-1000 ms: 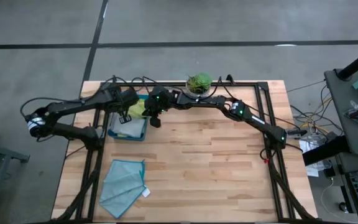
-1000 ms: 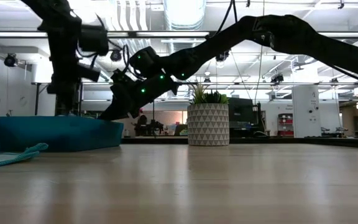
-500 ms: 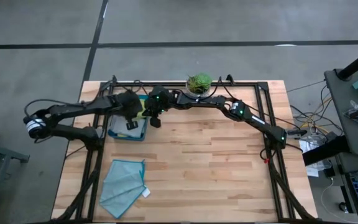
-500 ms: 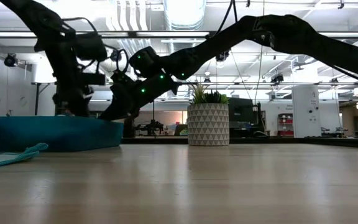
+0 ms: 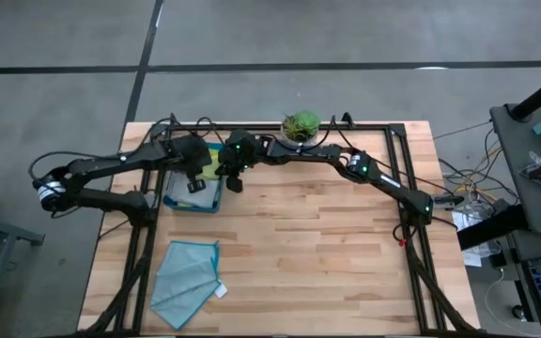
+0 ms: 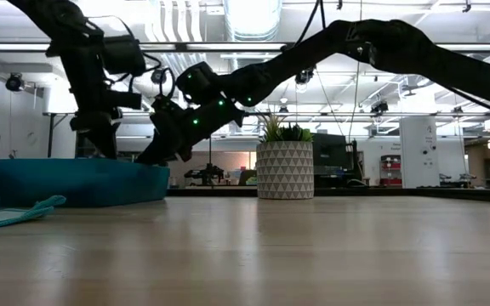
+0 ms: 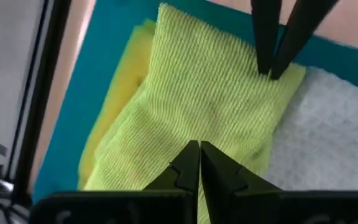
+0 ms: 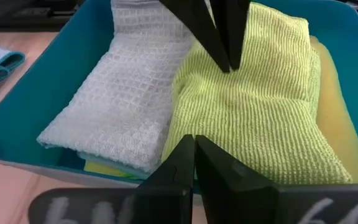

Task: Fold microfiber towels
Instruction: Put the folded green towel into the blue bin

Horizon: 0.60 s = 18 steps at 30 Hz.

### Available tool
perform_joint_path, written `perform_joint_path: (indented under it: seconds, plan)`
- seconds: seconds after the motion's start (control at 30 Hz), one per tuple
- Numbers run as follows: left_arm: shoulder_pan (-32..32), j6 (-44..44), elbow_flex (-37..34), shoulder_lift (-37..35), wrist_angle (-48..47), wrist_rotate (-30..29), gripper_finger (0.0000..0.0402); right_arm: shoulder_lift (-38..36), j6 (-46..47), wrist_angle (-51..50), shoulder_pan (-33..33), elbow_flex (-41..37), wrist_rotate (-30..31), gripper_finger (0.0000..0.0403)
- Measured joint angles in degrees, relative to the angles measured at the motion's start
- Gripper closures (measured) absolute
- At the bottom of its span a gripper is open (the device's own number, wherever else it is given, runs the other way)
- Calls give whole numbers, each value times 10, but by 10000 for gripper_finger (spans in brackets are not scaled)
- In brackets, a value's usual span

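Lime-green ribbed microfiber towel (image 7: 210, 106): lies uppermost in the dark teal tray (image 8: 36, 81), rumpled, at the far left of the tabletop (image 5: 327, 253).

Pale grey waffle-weave towel (image 8: 123, 106): folded, just beside the green one in the same tray.

Yellow towel (image 7: 126, 81): beneath the green one, only its edges showing; a second yellow edge seems to peep out under the grey, though that corner is hard to read.

Light teal towel (image 5: 186, 277): spread loose on the tabletop near the front left, well apart from the tray, white tag (image 5: 221, 290) at one corner.

Left pincer (image 7: 199, 152): fingers together, empty, poised over the green towel inside the tray.

Right pincer (image 8: 194, 146): fingers likewise pressed together, holding nothing, over the tray from the opposite side, facing the left one.

Potted plant (image 6: 284, 161): in a patterned white pot at the back edge, apart from the work.

Step in hand, by my reckoning: settling the green towel into the tray with shut fingers. Done well, both pincers would stay shut and gently nudge and press the towel down, so it stays in the tray and lies flat rather than bunched.

Writing and brands: none legible; the tag is too small to read.
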Motion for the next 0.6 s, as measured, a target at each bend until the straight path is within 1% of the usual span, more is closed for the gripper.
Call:
perform_joint_path:
  seconds: [0.23, 0.37, 0.6]
  plan:
    - [0, 10, 18, -30, -111, -25, 401, -7, 2, 6, 1, 22, 0, 394]
    - [2, 10, 10, -44, -121, -52, 402, -7, 2, 24, 6, 26, 0, 394]
    - [8, 6, 9, -27, -111, -53, 401, -5, 6, 66, 19, 26, 3, 394]
